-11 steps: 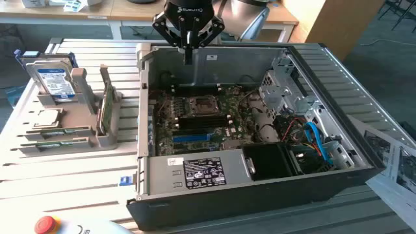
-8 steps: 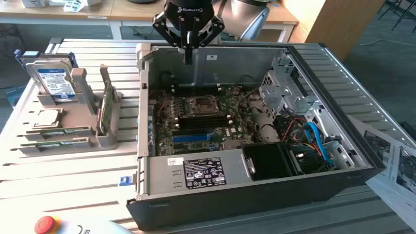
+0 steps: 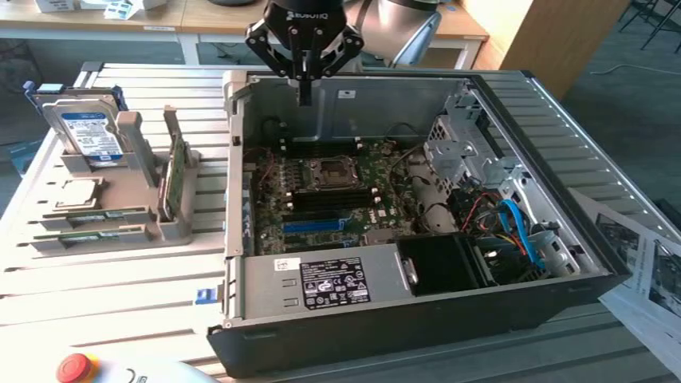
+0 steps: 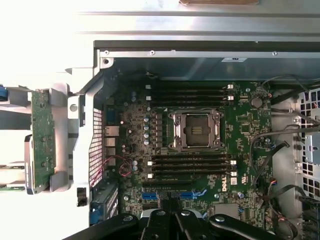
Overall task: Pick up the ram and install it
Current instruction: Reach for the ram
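Exterior view | tool [image 3: 306, 97] together, empty, over open case [image 3: 426, 329] | ram [image 3: 175, 177] in low slots at front of rack [image 3: 136, 155]

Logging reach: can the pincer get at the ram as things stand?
Probably yes. The ram sits low in its holder, top edge bare, outside the case wall; the pincer hangs above the case with nothing between.

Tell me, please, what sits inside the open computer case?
Inside the computer case are a green motherboard with its CPU socket and black memory slots, a labelled power supply, a metal drive cage and blue cables. Whatever lies under the power supply is covered.
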`<state>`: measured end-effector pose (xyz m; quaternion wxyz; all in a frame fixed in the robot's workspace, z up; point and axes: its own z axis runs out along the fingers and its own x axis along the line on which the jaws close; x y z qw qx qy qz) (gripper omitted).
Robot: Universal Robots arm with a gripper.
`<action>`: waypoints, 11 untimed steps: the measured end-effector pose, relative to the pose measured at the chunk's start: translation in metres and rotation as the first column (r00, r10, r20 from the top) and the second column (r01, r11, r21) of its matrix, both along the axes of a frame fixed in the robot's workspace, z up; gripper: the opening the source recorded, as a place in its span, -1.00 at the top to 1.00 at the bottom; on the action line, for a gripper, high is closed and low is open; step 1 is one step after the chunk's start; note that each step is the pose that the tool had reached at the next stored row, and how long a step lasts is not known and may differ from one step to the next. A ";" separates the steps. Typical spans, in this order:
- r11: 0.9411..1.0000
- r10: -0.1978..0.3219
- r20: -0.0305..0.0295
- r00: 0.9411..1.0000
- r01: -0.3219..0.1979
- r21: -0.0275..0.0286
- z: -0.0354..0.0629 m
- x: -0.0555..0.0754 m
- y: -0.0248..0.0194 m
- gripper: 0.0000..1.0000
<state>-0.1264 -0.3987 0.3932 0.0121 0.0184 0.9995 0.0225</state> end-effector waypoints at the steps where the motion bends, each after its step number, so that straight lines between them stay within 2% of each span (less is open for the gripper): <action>1: 1.000 0.000 0.000 1.000 0.000 0.000 0.0000 -0.001 0.0000 0.80; 11: 1.000 0.000 0.000 1.000 0.000 0.000 0.0000 -0.005 0.0001 0.80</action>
